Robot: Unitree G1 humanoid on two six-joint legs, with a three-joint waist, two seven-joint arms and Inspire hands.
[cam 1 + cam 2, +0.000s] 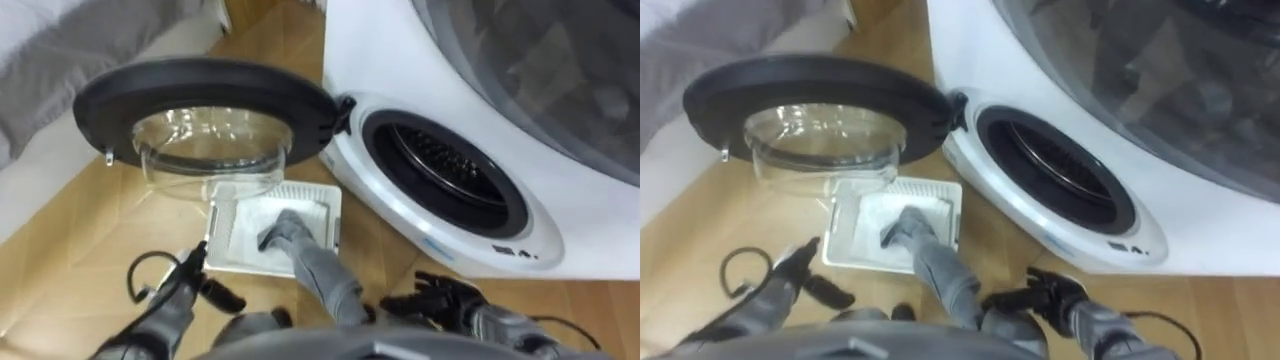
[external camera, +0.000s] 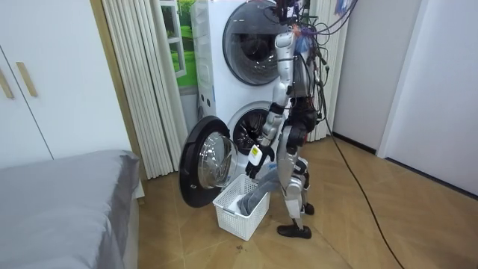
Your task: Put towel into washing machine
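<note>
A grey towel (image 1: 300, 245) lies in a white slatted basket (image 1: 225, 215) on the floor, one end draped over the near rim toward me. The washing machine (image 1: 560, 210) stands to the right, its round drum opening (image 1: 450, 165) dark and uncovered. Its black-rimmed glass door (image 1: 200, 110) is swung wide open to the left, above the basket. My left hand (image 1: 205, 285) hangs low at the basket's left near corner, fingers relaxed and holding nothing. My right hand (image 1: 440, 295) hovers low below the drum opening, fingers spread and holding nothing. In the room view I stand upright beside the basket (image 2: 239, 209).
A second machine (image 2: 254, 37) is stacked on top of the washer. A bed with grey bedding (image 2: 60, 202) is on the room view's left, nearer than the open door. White curtains (image 2: 142, 82) hang beside the machines. Wood floor (image 1: 80, 260) surrounds the basket.
</note>
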